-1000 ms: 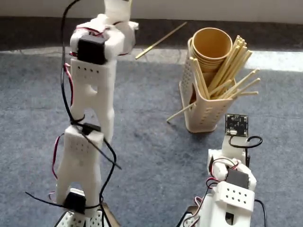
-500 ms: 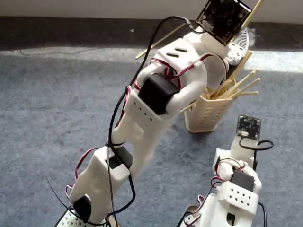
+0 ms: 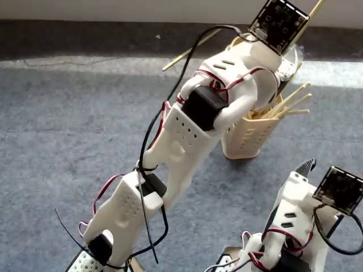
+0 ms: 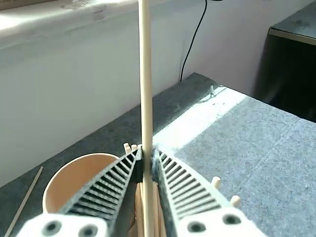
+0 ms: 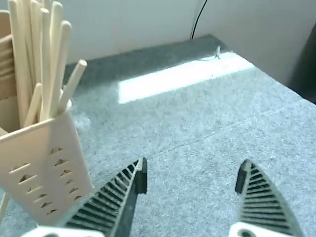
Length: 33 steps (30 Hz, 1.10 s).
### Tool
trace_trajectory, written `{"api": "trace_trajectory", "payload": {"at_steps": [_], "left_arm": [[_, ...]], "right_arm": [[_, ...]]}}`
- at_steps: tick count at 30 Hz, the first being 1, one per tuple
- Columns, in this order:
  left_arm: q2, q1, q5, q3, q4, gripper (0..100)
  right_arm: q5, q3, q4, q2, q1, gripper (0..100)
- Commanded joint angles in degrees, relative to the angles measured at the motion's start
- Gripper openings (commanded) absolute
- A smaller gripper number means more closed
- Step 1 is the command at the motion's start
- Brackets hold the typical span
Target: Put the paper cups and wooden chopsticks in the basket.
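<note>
Left gripper's (image 4: 147,154) ribbed fingers (image 4: 111,185) pinch a smooth wooden chopstick (image 4: 144,74) over the slotted basket (image 3: 247,137).

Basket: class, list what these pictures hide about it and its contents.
High view: the left arm covers most of the basket.
Left wrist view: the tool hides part of a cup; the edge cuts the held chopstick's lower end and its top.
Right wrist view: the edge cuts off the basket.

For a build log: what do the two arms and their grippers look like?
The left arm and right arm are white perforated plastic with black servo blocks and red and black wires. A dark camera board tops each wrist. The jaws are dark ribbed triangles on white bases.
</note>
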<state>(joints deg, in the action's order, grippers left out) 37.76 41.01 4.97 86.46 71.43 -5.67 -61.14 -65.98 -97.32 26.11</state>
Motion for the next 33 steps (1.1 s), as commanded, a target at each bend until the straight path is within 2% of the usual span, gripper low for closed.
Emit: {"api": "trace_trajectory", "payload": {"at_steps": [1, 18, 21, 27, 33], "left_arm": [[1.01, -0.04, 4.04, 1.01, -0.88, 9], [1.27, -5.05, 3.6, 2.86, -0.35, 9], [-1.8, -9.54, 0.26, 9.54, 1.76, 9], [-9.71, -18.86, -3.43, 8.04, 9.23, 9], [-8.13, -28.26, -3.43, 8.48, 20.66, 9]], "right_arm": [[0.35, -0.4, -0.31, -0.57, 0.04, 28.9], [-1.14, -1.01, -1.19, -0.66, 0.57, 28.9], [-1.85, -2.33, -0.66, -0.66, 1.63, 28.9], [-2.02, -2.51, 4.44, 1.36, 2.15, 28.9], [-4.04, 6.99, 12.53, 22.46, 1.98, 28.9]]}}
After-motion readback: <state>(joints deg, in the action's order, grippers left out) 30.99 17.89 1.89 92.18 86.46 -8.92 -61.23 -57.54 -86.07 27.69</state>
